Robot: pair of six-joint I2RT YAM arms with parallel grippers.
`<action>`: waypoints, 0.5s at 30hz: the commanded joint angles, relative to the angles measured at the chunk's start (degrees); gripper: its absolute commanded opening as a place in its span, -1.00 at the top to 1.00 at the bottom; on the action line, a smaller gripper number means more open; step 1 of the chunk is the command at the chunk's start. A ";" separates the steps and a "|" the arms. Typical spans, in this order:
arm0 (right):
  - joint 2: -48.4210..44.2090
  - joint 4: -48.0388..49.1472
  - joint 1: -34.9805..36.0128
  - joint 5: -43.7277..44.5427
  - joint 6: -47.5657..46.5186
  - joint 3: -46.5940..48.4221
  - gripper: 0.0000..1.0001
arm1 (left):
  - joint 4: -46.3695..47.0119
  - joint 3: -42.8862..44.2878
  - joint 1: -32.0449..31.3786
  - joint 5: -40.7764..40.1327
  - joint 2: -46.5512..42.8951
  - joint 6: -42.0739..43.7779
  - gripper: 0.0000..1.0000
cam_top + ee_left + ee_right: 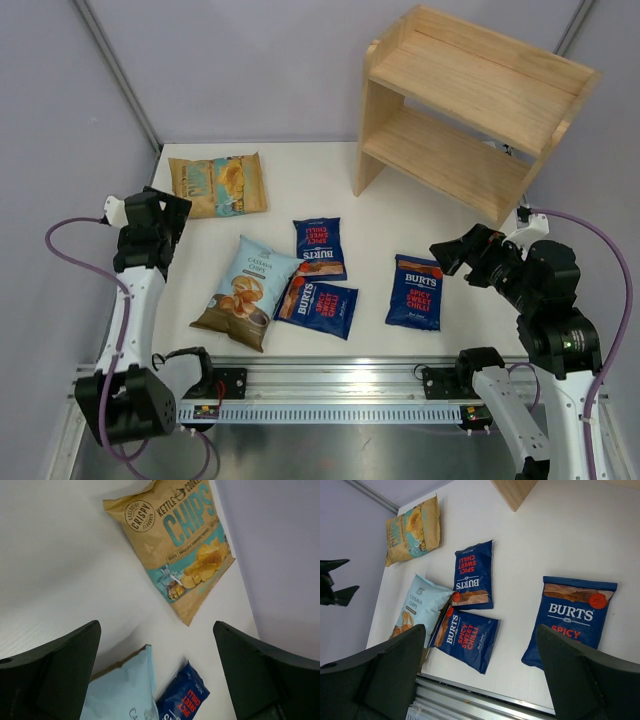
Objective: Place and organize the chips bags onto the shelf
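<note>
Five chips bags lie flat on the white table. A tan-yellow bag (218,184) is at the back left, also in the left wrist view (175,545). A light blue Cassava bag (246,290) lies left of centre. Three dark blue Burts bags lie at centre (319,248), front centre (318,307) and right (415,291). The wooden shelf (470,105) stands empty at the back right. My left gripper (160,215) is open and empty, raised above the table's left edge. My right gripper (450,255) is open and empty, raised just right of the right Burts bag (575,617).
A metal rail (330,385) runs along the near table edge. Grey walls close in the left, back and right sides. A corner of the shelf (515,490) shows at the top of the right wrist view.
</note>
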 commanded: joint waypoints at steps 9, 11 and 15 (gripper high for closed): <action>-1.14 4.81 0.27 -7.27 3.08 -1.38 -0.99 | 29.22 3.30 7.57 17.43 30.83 -1.21 -0.98; -0.87 4.37 0.27 -6.92 2.20 -0.86 -0.99 | 30.19 6.82 7.66 19.02 37.17 -0.06 -0.98; -0.26 4.98 0.27 -8.84 1.23 -0.50 -0.99 | 36.69 6.57 7.92 19.64 41.32 0.21 -0.98</action>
